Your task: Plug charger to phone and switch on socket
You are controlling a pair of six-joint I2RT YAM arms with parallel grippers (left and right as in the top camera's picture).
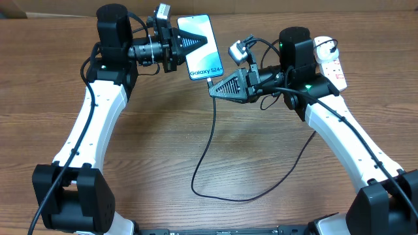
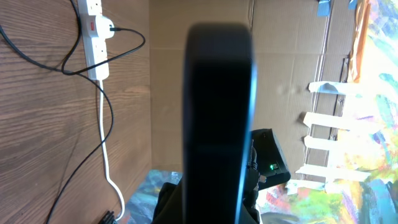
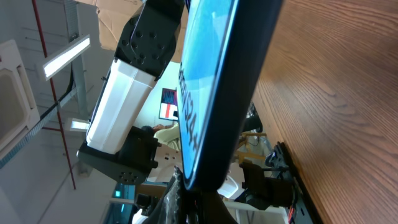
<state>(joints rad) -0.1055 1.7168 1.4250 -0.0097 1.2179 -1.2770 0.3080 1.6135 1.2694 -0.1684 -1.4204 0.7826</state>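
Phone lifted at the table's far side, charger tip at its short edge.
The left gripper (image 1: pixel 196 41) pinches the phone (image 1: pixel 204 62). The right gripper (image 1: pixel 212 90) meets the charger (image 1: pixel 213 124) plug (grip hidden, cannot tell). The cable loops toward the near edge, and the socket (image 1: pixel 330 59) lies far right.

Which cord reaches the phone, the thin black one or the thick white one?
The thin black cable: it runs up to the short edge of the blue-screened phone. The thick white cord only trails from the white power strip.
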